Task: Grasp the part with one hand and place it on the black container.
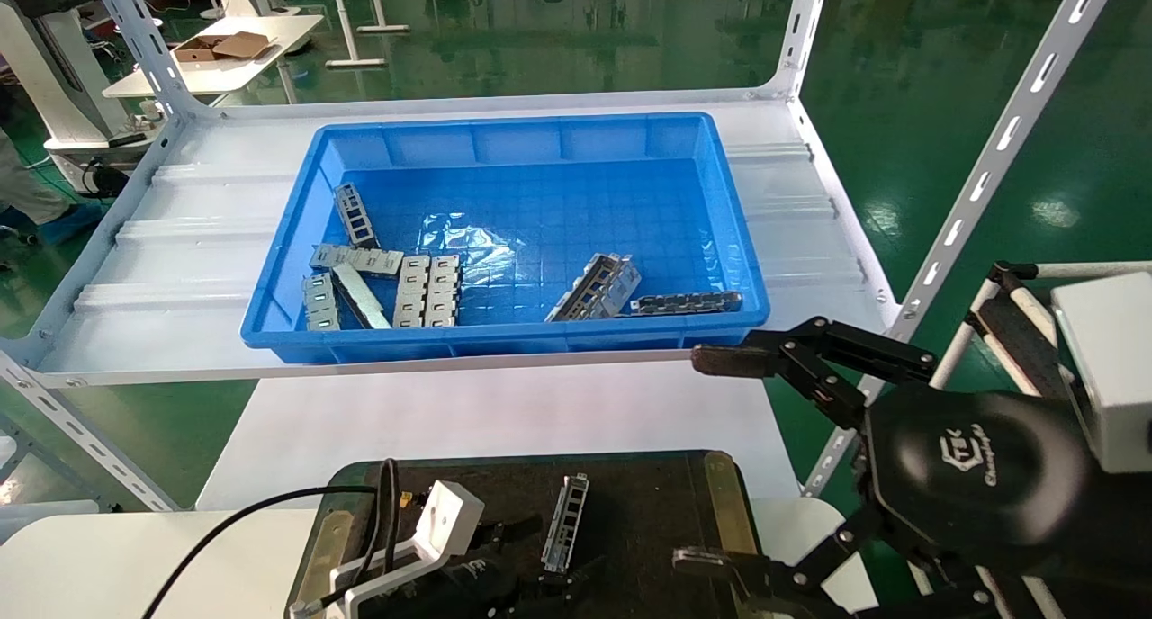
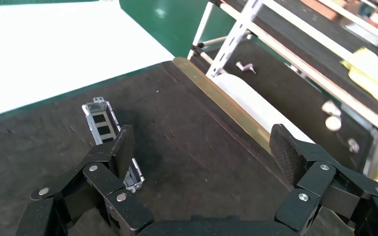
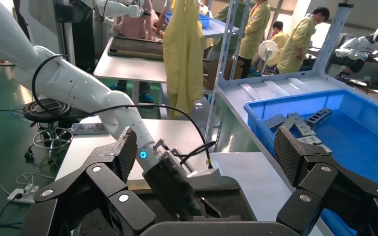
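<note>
The part [image 1: 565, 518], a narrow silver trough with rectangular cutouts, lies flat on the black container [image 1: 652, 502] at the bottom centre. My left gripper [image 1: 540, 558] hovers low over the mat, open wide. In the left wrist view the part [image 2: 100, 120] lies on the mat [image 2: 192, 132] under one of the fingers [image 2: 121, 146]; nothing is between the jaws of my left gripper [image 2: 202, 152]. My right gripper [image 1: 720, 462] is open and empty, raised at the container's right side. It also shows in the right wrist view [image 3: 206, 152].
A blue plastic bin [image 1: 504, 342] on the white shelf behind holds several more metal parts, a wider cage [image 1: 598, 288] and a dark strip [image 1: 686, 303]. White slotted shelf posts [image 1: 981, 178] stand at the right. The bin also shows in the right wrist view [image 3: 369, 147].
</note>
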Available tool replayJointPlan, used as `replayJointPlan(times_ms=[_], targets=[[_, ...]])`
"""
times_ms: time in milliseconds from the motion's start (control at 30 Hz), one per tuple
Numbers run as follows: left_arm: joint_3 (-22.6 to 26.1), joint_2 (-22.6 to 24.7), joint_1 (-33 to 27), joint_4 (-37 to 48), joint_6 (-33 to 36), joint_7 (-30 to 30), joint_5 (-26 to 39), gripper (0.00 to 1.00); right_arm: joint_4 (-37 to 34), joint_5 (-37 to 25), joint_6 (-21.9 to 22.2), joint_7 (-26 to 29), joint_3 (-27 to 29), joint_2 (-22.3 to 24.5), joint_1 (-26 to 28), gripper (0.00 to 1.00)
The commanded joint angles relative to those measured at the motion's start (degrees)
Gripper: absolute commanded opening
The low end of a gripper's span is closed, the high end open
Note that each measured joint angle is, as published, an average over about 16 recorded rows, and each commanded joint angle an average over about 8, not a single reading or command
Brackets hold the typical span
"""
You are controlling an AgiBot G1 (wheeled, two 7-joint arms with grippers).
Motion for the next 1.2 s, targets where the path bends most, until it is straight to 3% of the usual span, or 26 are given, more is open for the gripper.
replayJointPlan(times_ms=[33,633,1200], targets=[[-0.9,-1.2,0.1,0.0,2.7,2.2,-0.5,1.00,0.0,0.0,0.0,0.0,0.0,0.0,0.0,1.00],[-5.2,-9.2,-2.2,5.7,23.0,11.0,-6.2,1.00,0.0,0.0,0.0,0.0,0.0,0.0,0.0,1.00],[-6.8,-13.6,-2.3,5.4,28.4,12.1,-8.5,1.00,0.0,0.0,0.0,0.0,0.0,0.0,0.0,1.00]])
